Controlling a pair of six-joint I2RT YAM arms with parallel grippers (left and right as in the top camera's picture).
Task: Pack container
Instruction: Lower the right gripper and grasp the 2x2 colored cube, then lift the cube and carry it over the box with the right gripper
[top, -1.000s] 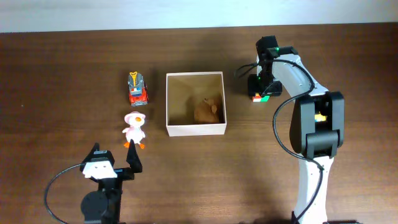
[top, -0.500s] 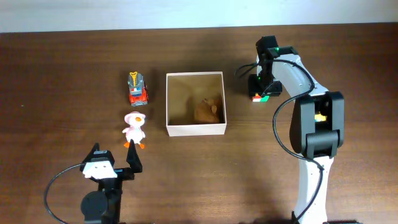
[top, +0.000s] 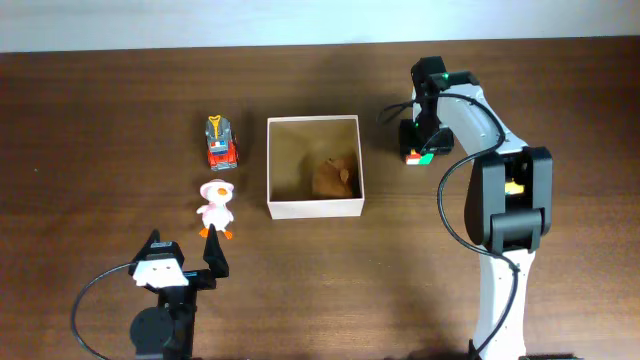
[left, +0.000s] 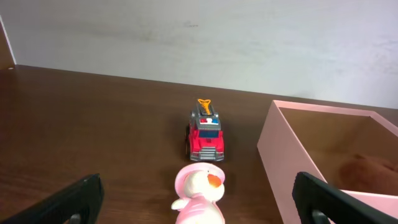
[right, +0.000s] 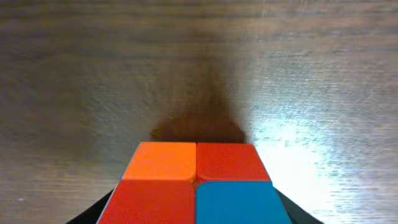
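Overhead: container (top: 315, 208) on dark wooden table (top: 110, 110)

No writing, label, brand or number can be read: the container (top: 314, 208), the colour cube (right: 196, 184) and the toy fire truck (left: 206, 133) show no legible marks.

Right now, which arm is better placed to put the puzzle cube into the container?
Right. The right gripper grips the puzzle cube beside the container; the left gripper hangs open by the duck on the far side.
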